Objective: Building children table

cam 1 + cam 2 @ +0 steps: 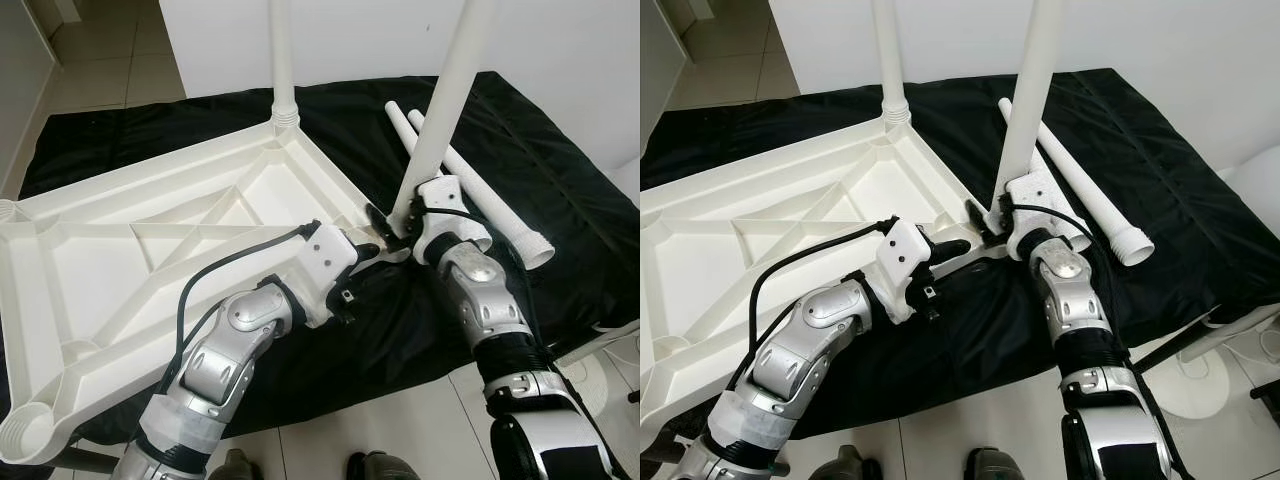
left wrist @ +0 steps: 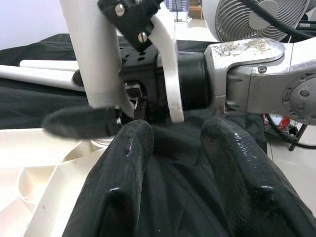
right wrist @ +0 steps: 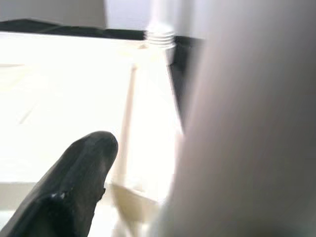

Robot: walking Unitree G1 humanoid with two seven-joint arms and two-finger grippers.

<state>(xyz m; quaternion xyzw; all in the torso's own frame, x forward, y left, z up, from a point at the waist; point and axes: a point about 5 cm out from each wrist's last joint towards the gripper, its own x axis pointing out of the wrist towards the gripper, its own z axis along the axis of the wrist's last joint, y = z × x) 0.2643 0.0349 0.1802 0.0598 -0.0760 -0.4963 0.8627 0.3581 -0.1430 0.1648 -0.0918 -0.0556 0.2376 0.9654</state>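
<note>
The white table top (image 1: pixel 150 250) lies upside down on a black cloth. One white leg (image 1: pixel 283 60) stands screwed into its far corner. A second white leg (image 1: pixel 440 110) stands upright at the near right corner, with my right gripper (image 1: pixel 398 225) open around its lower end. In the right wrist view this leg (image 3: pixel 247 128) is a close blur beside one black finger (image 3: pixel 74 187). My left gripper (image 1: pixel 368 252) sits just left of that corner, pointing at the leg's base. Its fingers (image 2: pixel 131 163) are open, with just cloth between them.
Two loose white legs (image 1: pixel 480 200) lie on the black cloth (image 1: pixel 560 200) to the right of the table top. Tiled floor (image 1: pixel 100 60) lies at the back left and a white wall (image 1: pixel 560 50) behind. A fan (image 2: pixel 247 19) stands nearby.
</note>
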